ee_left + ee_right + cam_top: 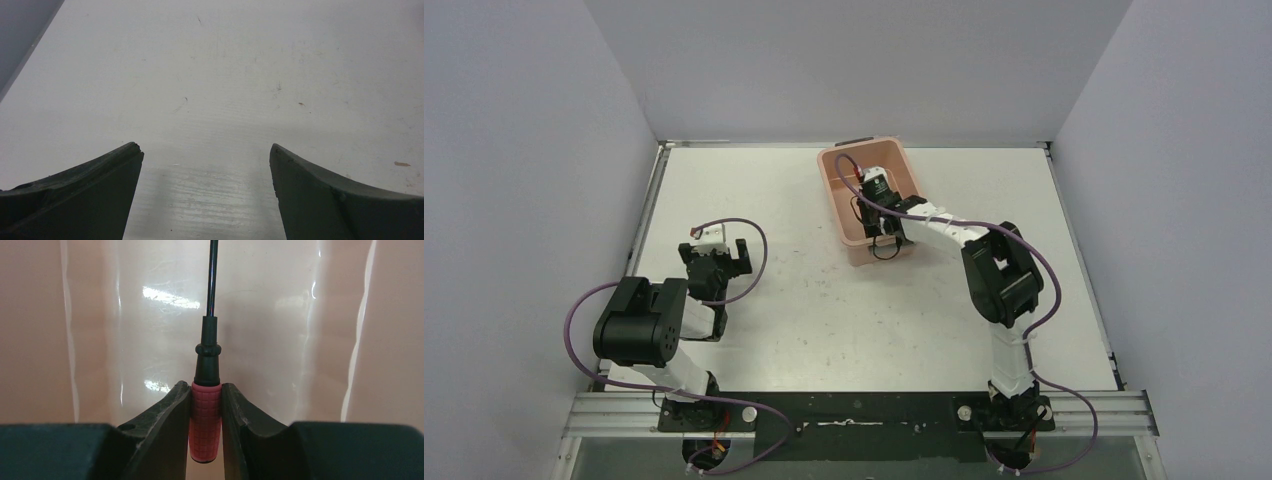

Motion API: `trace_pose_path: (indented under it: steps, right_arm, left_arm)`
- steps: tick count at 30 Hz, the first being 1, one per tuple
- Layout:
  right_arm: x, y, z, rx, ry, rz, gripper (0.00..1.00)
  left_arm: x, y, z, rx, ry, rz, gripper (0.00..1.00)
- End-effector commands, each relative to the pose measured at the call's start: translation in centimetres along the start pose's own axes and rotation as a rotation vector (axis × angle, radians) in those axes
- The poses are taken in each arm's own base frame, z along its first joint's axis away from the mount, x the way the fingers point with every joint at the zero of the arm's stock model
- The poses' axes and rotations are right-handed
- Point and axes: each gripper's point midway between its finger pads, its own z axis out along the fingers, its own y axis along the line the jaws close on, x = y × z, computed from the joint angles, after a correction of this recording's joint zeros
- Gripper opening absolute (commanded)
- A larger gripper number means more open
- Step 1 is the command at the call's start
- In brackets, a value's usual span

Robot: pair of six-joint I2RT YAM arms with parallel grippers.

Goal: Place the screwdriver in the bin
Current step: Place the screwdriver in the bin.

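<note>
The salmon-pink bin (840, 205) stands at the back middle of the table. My right gripper (871, 182) reaches down inside it, shut on the screwdriver (205, 422). Both jaws press the red gridded handle, and the black collar and thin shaft point away over the glossy pink floor of the bin (125, 340). Only a speck of red of the screwdriver (861, 174) shows from above. My left gripper (717, 252) hovers low over the table at the left, far from the bin, open with only bare tabletop between its fingers (95, 185).
White tabletop (824, 320) with light scuffs, ringed by grey walls (524, 150). My right arm (999, 275) stretches from the near right edge toward the bin. Purple cables loop off both arms.
</note>
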Motion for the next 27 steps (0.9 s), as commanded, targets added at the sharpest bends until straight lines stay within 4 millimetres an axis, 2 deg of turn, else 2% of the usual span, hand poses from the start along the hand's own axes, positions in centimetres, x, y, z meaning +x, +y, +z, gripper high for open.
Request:
trace_pose_path:
  steps: [1, 5, 7, 10, 18, 22, 24, 27]
  right_arm:
    - [-0.2, -0.3, 1.5, -0.023, -0.010, 0.028, 0.04]
    - [0.7, -0.6, 2.3, -0.025, 0.025, 0.032, 0.08]
    - [0.8, -0.7, 2.3, -0.027, 0.030, 0.033, 0.14]
    - [0.4, -0.7, 1.9, -0.031, 0.022, 0.034, 0.34]
    - [-1.2, -0.6, 0.5, -0.038, -0.010, 0.033, 0.65]
    - [-1.7, -0.5, 0.1, -0.043, -0.018, 0.029, 0.93]
    - [-1.9, -0.6, -0.2, -0.044, -0.021, 0.029, 1.00]
    - [-2.4, -0.5, -0.6, -0.045, -0.026, 0.029, 1.00]
  left_arm:
    - [-1.8, -0.2, 0.4, 0.009, -0.058, -0.005, 0.97]
    - [-1.7, -0.2, 0.4, 0.009, -0.057, -0.004, 0.97]
    - [-1.7, -0.2, 0.4, 0.008, -0.058, -0.004, 0.97]
    - [-1.7, -0.2, 0.4, 0.009, -0.058, -0.004, 0.97]
    - [-1.8, -0.2, 0.4, 0.009, -0.058, -0.004, 0.97]
    - [-1.8, -0.2, 0.4, 0.009, -0.058, -0.005, 0.97]
    - [-1.8, -0.2, 0.4, 0.009, -0.058, -0.005, 0.97]
    - [-1.7, -0.2, 0.4, 0.009, -0.057, -0.004, 0.97]
